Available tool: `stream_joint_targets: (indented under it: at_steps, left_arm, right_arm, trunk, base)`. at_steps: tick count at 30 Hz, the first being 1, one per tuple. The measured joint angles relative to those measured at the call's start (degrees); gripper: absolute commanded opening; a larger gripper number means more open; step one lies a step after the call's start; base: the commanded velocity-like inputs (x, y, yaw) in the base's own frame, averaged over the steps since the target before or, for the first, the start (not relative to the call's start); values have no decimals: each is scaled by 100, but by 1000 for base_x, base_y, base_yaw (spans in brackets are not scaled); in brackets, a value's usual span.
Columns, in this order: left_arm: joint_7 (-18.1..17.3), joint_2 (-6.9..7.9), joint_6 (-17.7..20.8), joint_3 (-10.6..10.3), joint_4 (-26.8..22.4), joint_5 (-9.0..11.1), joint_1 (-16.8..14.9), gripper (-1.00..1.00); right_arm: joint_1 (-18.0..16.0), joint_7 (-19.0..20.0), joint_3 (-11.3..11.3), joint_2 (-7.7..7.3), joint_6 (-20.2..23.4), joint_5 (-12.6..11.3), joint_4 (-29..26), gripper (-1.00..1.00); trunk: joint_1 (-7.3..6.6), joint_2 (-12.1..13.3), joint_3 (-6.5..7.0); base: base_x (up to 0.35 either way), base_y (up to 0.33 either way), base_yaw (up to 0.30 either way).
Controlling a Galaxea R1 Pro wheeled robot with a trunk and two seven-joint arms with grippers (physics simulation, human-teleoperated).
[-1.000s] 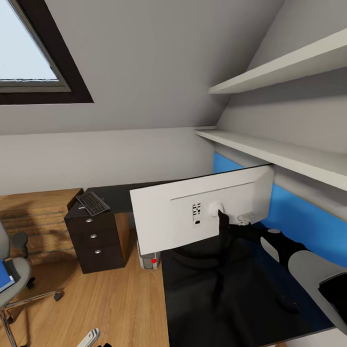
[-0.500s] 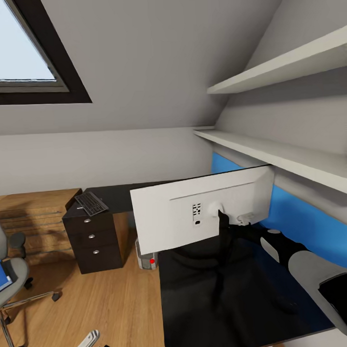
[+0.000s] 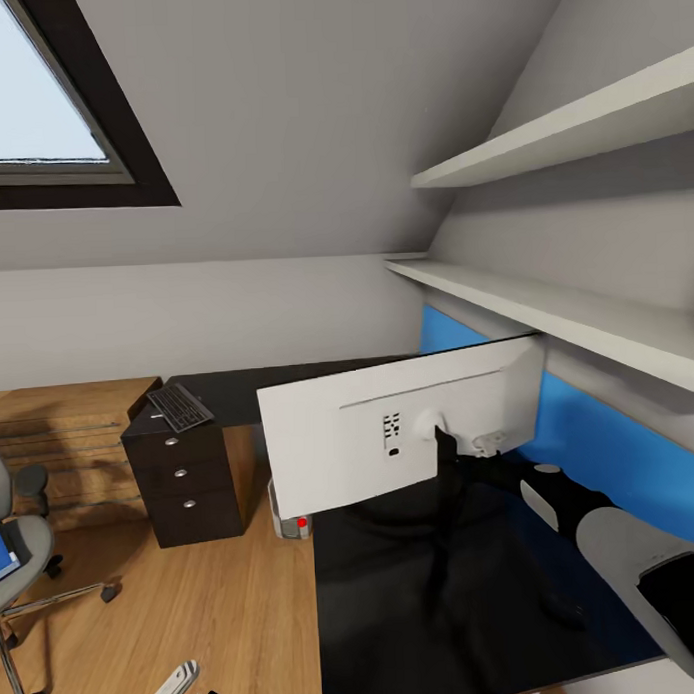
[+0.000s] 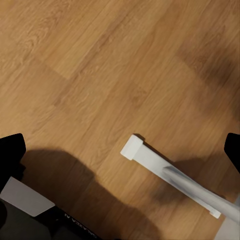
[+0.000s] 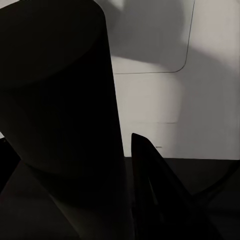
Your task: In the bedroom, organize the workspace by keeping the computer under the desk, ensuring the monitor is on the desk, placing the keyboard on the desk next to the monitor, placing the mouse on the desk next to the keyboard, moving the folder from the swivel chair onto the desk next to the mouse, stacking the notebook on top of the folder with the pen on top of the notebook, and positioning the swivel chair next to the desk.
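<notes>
While the right gripper (image 3: 480, 444) sits pressed at the monitor's (image 3: 390, 436) white back, its spread can't be told — the monitor stands on the bench (image 3: 445, 584), screen facing away. Keyboard (image 3: 181, 406) lies far left on the bench; computer (image 3: 289, 514) beneath. Chair (image 3: 19, 559) with folder (image 3: 2, 549) at left. Left gripper (image 4: 120, 150) spread over floor (image 4: 90, 65).

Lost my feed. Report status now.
Right gripper behind the monitor on the desk, grip unclear. Left gripper low over floor, open. Keyboard on the drawer unit.
</notes>
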Motion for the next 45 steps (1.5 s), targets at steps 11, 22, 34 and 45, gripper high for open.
stream_joint_targets:
  at_steps: [11, 22, 34, 45]
  left_arm:
    - [-2, 0, 0, 1, 1, 0, 0, 100]
    - [-2, 0, 0, 1, 1, 0, 0, 100]
    - [-2, 0, 0, 1, 1, 0, 0, 100]
    - [-4, 0, 0, 1, 1, 0, 0, 100]
  right_arm:
    - [108, 70, 13, 38, -75, 11, -43, -100]
    - [121, 419, 36, 47, -107, 1, -56, -100]
    - [124, 776, 16, 26, -372, 21, -54, -100]
    - [124, 928, 45, 12, -519, 26, -28, -100]
  trunk:
    - [0, 0, 0]
    - [0, -1, 0]
    - [0, 0, 0]
    - [0, 0, 0]
  base:
    - [0, -1, 0]
    - [0, 0, 0]
    - [0, 0, 0]
    - [0, 0, 0]
